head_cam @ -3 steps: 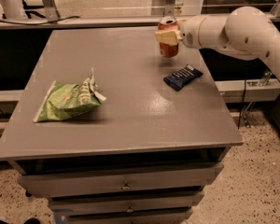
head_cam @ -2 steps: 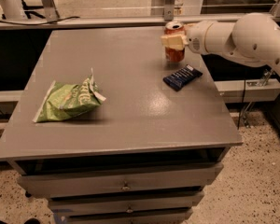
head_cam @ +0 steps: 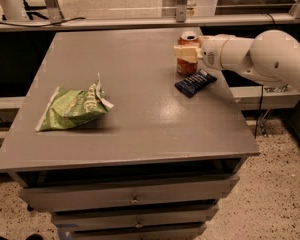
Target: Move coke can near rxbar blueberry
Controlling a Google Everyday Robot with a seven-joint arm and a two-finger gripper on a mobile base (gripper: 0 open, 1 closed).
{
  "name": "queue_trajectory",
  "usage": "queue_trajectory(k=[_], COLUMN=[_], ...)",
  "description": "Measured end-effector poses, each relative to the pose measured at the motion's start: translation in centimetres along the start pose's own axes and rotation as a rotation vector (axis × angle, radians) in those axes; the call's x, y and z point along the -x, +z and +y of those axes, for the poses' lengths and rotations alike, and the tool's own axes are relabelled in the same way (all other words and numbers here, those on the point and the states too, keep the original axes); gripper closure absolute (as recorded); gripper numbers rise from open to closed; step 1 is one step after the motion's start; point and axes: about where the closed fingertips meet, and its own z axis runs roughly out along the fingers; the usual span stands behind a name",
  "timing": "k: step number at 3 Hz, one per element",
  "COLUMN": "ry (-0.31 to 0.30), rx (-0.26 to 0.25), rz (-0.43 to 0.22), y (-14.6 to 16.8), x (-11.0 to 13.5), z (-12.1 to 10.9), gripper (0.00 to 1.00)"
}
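Observation:
The coke can (head_cam: 187,64) is red-orange with a silver top and stands upright at the table's right side, just behind the rxbar blueberry (head_cam: 195,82), a flat dark navy bar lying at an angle. My gripper (head_cam: 187,53) reaches in from the right on a white arm and is shut on the can, with a cream finger (head_cam: 185,52) across the can's front. The can's base sits at the table surface, close to the bar's back edge.
A green chip bag (head_cam: 72,106) lies on the left half of the grey table (head_cam: 140,129). Drawers sit below the front edge. A rail and dark gaps run behind and to the right of the table.
The gripper has carried the can a little to the right and down, so it now stands lower and closer to the navy bar. The bar and chip bag have not moved.

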Motion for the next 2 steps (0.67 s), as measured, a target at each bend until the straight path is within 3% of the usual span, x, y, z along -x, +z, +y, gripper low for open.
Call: queue_trajectory(k=[2], ry=[0.001], rx=[0.0], rz=[0.0], y=[-0.1], x=[0.31], z=[-0.01], gripper=[0.59])
